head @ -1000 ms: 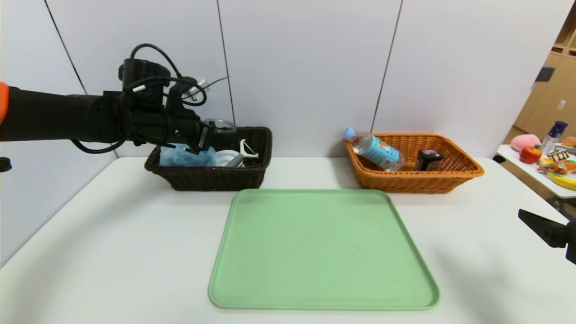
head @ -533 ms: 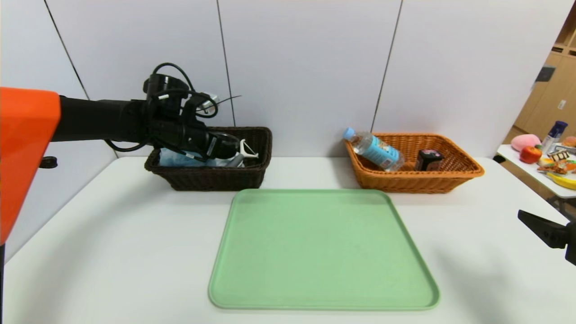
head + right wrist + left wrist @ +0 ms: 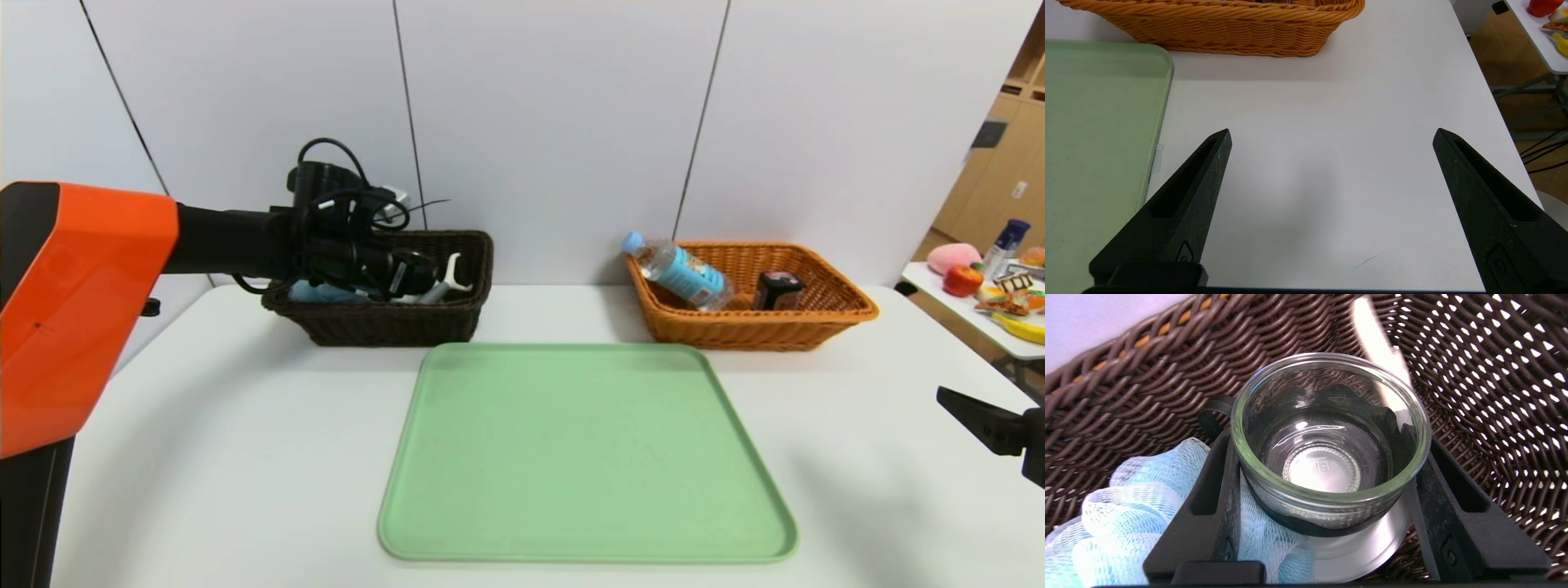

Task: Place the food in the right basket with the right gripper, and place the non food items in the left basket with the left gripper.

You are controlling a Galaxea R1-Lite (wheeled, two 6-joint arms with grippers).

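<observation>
Gripping a round glass cup (image 3: 1327,445), the left gripper (image 3: 1327,490) sits inside woven brown basket (image 3: 1167,375).

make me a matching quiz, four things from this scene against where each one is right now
Things:
1. glass cup
2. water bottle
3. green tray
4. right end effector

Places:
A. leaning in the orange basket
B. open over bare table, beside the tray
C. between the left end effector fingers, inside the brown basket
D. on the table in front of both baskets

Pairs: 1-C, 2-A, 3-D, 4-B
</observation>
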